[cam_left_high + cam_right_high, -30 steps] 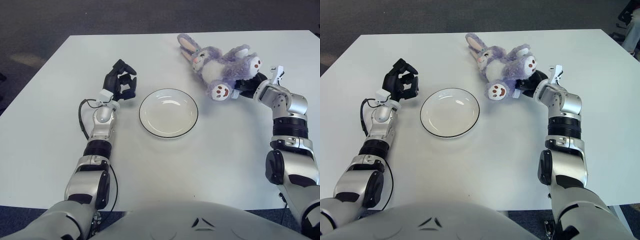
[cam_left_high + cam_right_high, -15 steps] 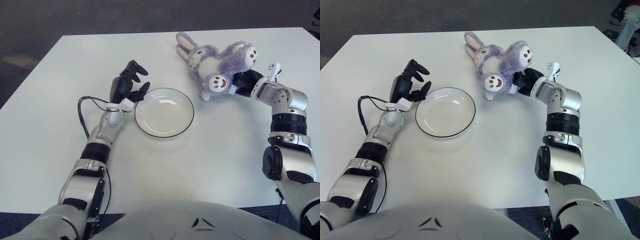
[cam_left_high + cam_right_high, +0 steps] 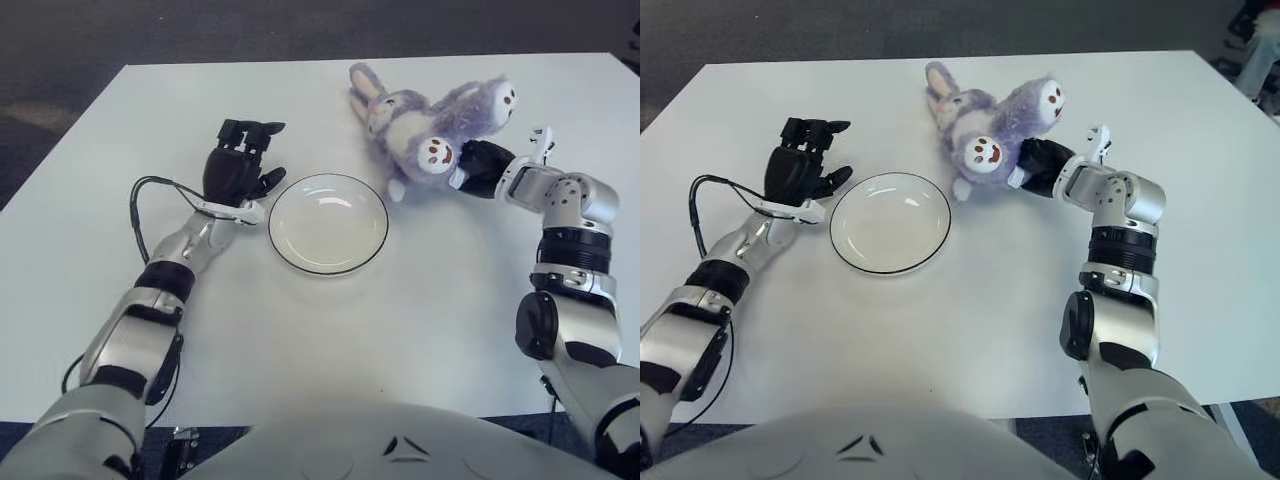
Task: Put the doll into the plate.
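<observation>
Purple plush, the doll (image 3: 425, 125) sits near the bench's (image 3: 300, 330) far edge, just right of the plate (image 3: 327, 223), and we see the right robot hand (image 3: 478, 167) clamped on its lower body. Our left robot hand (image 3: 238, 170) shows just left of the plate rim, fingers spread, with bare bench nearer us.

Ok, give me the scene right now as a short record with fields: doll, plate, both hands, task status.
doll: purple toy rabbit, on the table just right of and behind the plate
plate: white, black rim, nothing in it
right hand: grasping the doll's lower body
left hand: fingers open, beside the plate's left edge, holding nothing
task status: doll not yet in the plate
</observation>
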Robot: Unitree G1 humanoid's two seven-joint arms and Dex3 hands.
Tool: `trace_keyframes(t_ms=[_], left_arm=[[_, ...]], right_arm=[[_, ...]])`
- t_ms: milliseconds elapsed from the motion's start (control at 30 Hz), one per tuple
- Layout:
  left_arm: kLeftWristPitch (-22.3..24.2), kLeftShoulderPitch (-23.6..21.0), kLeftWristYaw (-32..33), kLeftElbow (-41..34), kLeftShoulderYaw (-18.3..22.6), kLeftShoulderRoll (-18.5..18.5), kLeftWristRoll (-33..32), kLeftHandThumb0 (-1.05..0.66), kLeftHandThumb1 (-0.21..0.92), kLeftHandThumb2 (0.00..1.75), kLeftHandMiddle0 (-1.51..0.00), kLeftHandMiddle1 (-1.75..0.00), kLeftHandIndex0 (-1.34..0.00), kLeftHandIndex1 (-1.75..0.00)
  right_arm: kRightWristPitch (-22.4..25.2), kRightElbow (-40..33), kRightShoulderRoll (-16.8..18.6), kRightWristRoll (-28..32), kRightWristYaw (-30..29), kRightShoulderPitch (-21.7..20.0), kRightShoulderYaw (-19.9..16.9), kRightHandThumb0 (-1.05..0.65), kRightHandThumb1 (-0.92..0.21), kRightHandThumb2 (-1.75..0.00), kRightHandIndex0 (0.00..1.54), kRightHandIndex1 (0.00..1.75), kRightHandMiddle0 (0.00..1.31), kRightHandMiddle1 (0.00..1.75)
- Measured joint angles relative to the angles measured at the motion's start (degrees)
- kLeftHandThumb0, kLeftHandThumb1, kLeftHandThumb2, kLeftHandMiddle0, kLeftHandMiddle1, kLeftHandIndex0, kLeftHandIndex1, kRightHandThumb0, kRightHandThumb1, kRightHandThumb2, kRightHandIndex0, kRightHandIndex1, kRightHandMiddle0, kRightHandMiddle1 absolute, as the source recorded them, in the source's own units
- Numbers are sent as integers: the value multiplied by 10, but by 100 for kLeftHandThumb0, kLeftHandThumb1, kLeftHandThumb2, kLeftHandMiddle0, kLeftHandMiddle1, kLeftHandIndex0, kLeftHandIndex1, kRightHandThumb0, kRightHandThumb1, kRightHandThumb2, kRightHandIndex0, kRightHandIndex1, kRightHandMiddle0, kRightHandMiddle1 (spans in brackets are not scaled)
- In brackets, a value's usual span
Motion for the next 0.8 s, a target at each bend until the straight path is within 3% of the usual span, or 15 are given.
trace_keyframes(t_ms=[67,267,533,800], left_arm=[[3,-20,19,20,-17,-3,12,-76,81,46,-1,-40,0,-30],[11,-70,65,71,-62,-9,31,-82,90,35,0,-33,0,-18],[10,-100,86,101,-92,-9,34,-82,92,46,-3,-31,0,-24],[-3,-103,86,101,-95,-9,12,-78,92,59,-9,-35,0,-31]], right_arm=[[9,-3,4,8,0,0,0,0,-51,-109,36,175,34,175],[32,-22,13,16,0,1,0,0,-57,-103,33,175,30,175],[45,-50,13,17,-7,2,-1,0,-55,-105,34,175,31,175],[48,-54,13,17,-8,4,-1,0,-51,-109,36,175,34,175]])
